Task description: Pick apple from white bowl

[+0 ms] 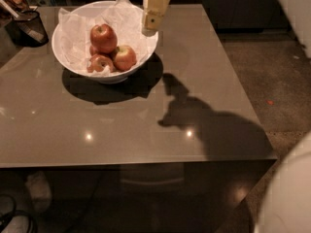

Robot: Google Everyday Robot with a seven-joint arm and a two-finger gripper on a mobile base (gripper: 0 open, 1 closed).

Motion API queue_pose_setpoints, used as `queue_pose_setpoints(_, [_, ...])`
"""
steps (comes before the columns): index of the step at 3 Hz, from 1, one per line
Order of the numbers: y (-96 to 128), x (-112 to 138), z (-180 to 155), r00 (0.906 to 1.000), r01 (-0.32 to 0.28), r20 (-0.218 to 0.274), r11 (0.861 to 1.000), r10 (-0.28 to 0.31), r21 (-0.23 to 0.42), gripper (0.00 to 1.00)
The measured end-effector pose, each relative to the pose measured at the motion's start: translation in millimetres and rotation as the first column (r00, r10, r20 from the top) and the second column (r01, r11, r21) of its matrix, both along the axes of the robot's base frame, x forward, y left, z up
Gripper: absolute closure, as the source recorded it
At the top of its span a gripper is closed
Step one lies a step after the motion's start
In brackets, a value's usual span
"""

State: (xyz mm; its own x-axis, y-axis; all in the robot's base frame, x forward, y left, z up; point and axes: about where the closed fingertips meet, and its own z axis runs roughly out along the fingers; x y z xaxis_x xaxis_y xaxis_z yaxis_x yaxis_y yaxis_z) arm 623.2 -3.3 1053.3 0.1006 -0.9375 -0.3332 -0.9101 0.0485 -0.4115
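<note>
The white bowl (pixel 73 62) with crinkled paper lining stands at the back left of the grey table. The apple (pixel 103 37), large and deep red with a stem dimple, sits on top of the others in the bowl. A red apple with a yellow patch (pixel 125 57) and a smaller streaky apple (pixel 100 63) lie below it. My cream-coloured gripper (pixel 149 27) hangs over the bowl's right rim, to the right of the apple and apart from it.
A dark mesh basket (pixel 26 25) stands at the table's back left corner. The table's (pixel 146 130) front edge runs across the lower view, with floor to the right. White parts of my body (pixel 286 198) show at the right edge.
</note>
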Motion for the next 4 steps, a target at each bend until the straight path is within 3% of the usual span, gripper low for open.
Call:
queue_pose_setpoints(1, [26.5,15.5,-3.1,0.9982,-0.06,0.002,0.998,0.06,-0.02,0.0])
queue_pose_setpoints(2, [32.9,18.2,-0.4,0.9976,-0.068,0.013,0.998,0.068,-0.01,0.0])
queue_pose_setpoints(4, [77.0,54.1,-29.6,0.9897,-0.138,-0.033,0.99,0.14,0.042,0.0])
